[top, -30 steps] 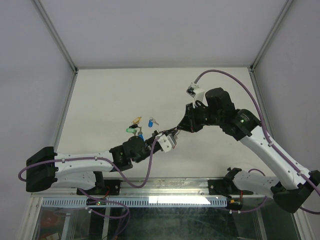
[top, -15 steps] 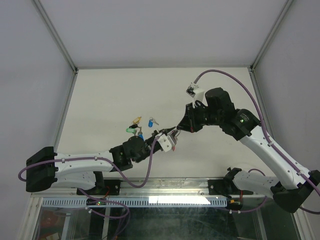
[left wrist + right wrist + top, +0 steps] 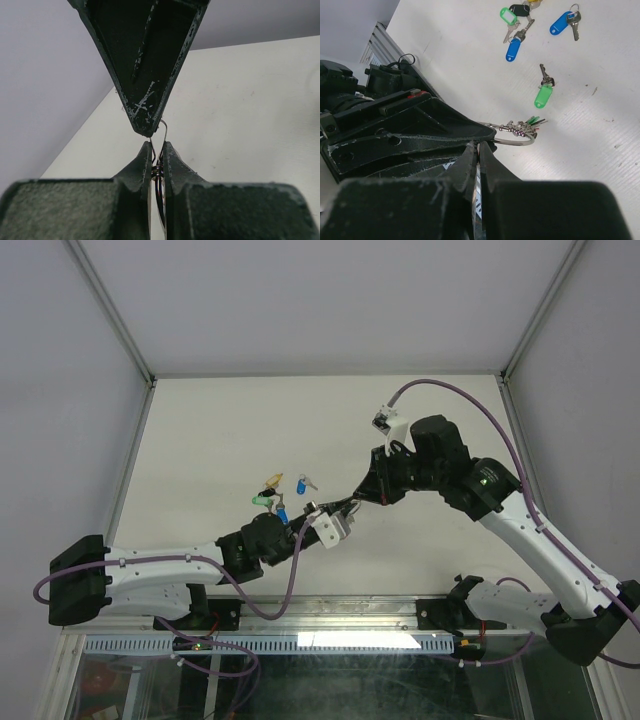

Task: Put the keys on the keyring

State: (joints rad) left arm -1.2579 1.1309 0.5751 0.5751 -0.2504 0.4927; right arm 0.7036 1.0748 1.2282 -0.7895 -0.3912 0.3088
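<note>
The keyring (image 3: 516, 136), a thin silver wire ring with green, red and black-capped keys bunched on it, hangs above the table between both grippers. My left gripper (image 3: 157, 159) is shut on the ring's wire; it also shows in the top view (image 3: 316, 512). My right gripper (image 3: 479, 148) is shut, its tips on the same wire right beside the left fingers (image 3: 435, 131); it also shows in the top view (image 3: 350, 502). Loose keys lie on the table: a green one (image 3: 542, 93), a blue one (image 3: 513, 48), another blue one (image 3: 561, 22), a green one (image 3: 506, 14) and a black one (image 3: 520, 9).
In the top view the loose keys (image 3: 278, 496) lie just left of the two grippers, mid-table. The white table (image 3: 220, 430) is enclosed by grey walls at the left, back and right. A metal rail (image 3: 330, 612) runs along the near edge.
My left arm has drawn back slightly to the left with the ring still held. The right arm and the loose keys have not moved.
</note>
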